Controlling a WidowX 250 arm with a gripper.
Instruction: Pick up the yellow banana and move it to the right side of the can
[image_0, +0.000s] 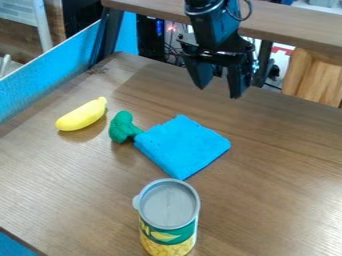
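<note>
1. From where I stand, the black gripper (218, 92) hangs over the far part of the table (287, 160), its fingers (237, 82) apart and pointing down, with nothing between them; the arm above is cut off by the top edge, so I can't see its base.
2. The blue cloth (182, 146) is the thing nearest the gripper; it lies folded flat near the middle of the table, well apart from the fingers, its underside and inner folds hidden.
3. The green toy broccoli (121, 126) lies at the cloth's left corner, its stem reaching the edge; I can't tell whether the tip goes under.
4. The yellow toy banana (82, 115) lies farther left, near the broccoli; the can (168, 206) stands upright on my side of the cloth, grey lid up, its foot hard to make out at the lower edge of my view.
5. The table is brown wood grain, with a pale sheen at the right; a bright blue panel (57, 75) runs along its left side.
6. Beyond it, a wooden ledge (294, 25) crosses behind the arm; below are tangled cables (175, 50), too dim to follow, and a blue light (159, 27); a slatted wooden piece (314, 75) stands at the right, partly hidden by the table.
</note>
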